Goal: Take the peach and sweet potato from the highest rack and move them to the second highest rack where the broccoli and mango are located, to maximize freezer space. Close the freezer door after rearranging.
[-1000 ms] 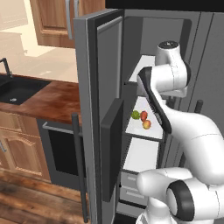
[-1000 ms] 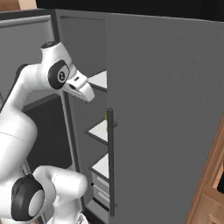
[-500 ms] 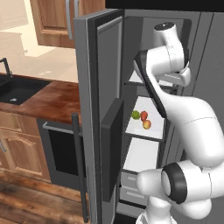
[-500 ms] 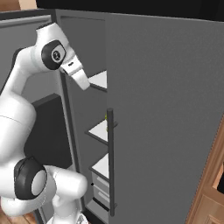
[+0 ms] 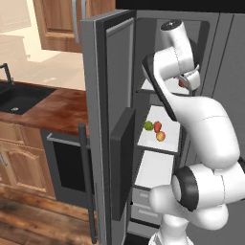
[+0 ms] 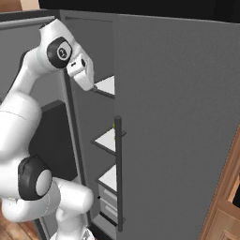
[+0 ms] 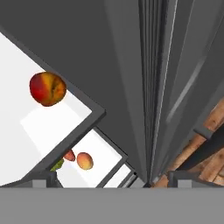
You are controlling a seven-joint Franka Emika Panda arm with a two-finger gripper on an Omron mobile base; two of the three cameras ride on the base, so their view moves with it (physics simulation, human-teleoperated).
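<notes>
Robot arm raised to the top shelf of an open freezer, its gripper (image 7: 107, 177) spread wide and holding nothing.

Since a second ago the arm has shifted a little further up and in: its hand still sits at the level of the top shelf (image 5: 165, 86), just at that shelf's front edge. Seen from the hand, the peach (image 7: 47, 89) lies on the white top shelf, apart from the finger tips (image 7: 43, 180) at the bottom of the picture. Below it, on the second shelf (image 5: 167, 139), three pieces of produce have stayed where they were: a green one (image 5: 149, 126), a red one (image 5: 157, 127) just beside it, and an orange-yellow one (image 5: 161, 136) near the front. The freezer door (image 5: 107, 119) stands open as before, next to a wooden counter (image 5: 43, 107) with a dark sink (image 5: 16, 98).
</notes>
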